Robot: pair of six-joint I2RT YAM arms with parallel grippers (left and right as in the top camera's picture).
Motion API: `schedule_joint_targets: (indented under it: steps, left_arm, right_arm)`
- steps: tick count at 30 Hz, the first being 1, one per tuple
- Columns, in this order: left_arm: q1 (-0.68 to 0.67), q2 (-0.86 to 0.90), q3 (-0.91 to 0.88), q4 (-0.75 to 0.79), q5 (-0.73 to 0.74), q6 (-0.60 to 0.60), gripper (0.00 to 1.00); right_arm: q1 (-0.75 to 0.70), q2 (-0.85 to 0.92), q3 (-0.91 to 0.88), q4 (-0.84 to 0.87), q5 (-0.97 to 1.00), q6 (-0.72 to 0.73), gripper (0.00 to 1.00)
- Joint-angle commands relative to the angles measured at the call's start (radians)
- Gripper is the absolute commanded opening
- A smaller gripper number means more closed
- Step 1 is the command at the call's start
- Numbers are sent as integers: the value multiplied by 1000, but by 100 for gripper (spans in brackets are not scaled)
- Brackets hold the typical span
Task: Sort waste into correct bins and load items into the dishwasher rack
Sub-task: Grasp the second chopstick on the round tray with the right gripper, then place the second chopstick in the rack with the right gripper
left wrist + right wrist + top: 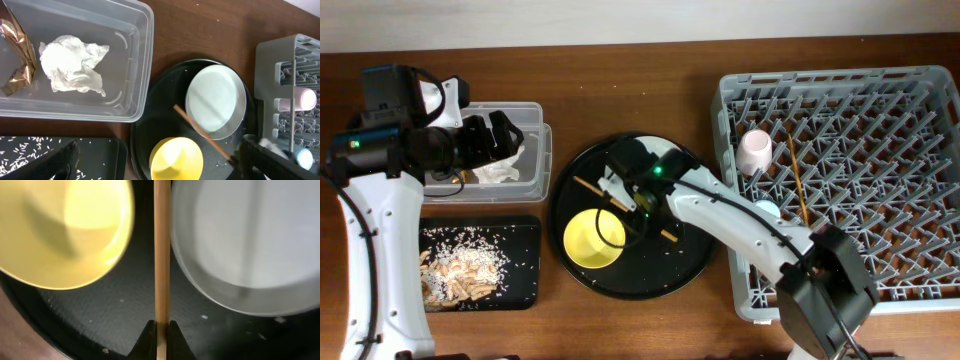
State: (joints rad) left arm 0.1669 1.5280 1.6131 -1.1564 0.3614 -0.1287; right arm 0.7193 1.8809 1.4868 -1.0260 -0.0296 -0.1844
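Observation:
My right gripper [642,200] [161,330] is shut on a wooden chopstick [588,187] [161,255] above the round black tray [685,270], between the yellow bowl [595,238] [65,230] and the pale plate [215,100] [250,245]. My left gripper [505,135] [157,145] is open and empty above the clear tub [542,160] [140,75], which holds the white tissue [72,65] and gold-brown wrapper [15,55]. Food scraps [460,265] lie in the shallow black tray [525,262]. The grey rack [880,260] holds the pink cup [755,150], blue cup [765,210] and the other chopstick [798,180].
The round tray sits between the two bins on the left and the rack on the right. My right arm stretches from the front right across the rack's front left corner. A few crumbs lie on the round tray [205,316].

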Motion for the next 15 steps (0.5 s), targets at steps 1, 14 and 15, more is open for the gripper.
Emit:
schedule_joint_targets:
  steps: [1, 14, 15]
  left_arm:
    - [2, 0, -3, 2, -3, -6, 100]
    - [2, 0, -3, 2, -3, -6, 100]
    - [2, 0, -3, 2, -3, -6, 100]
  right_arm:
    - [-67, -31, 123, -85, 72, 71, 4]
    - [-717, -29, 310, -276, 61, 61, 4]
    - [-743, -29, 306, -276, 61, 50, 4]
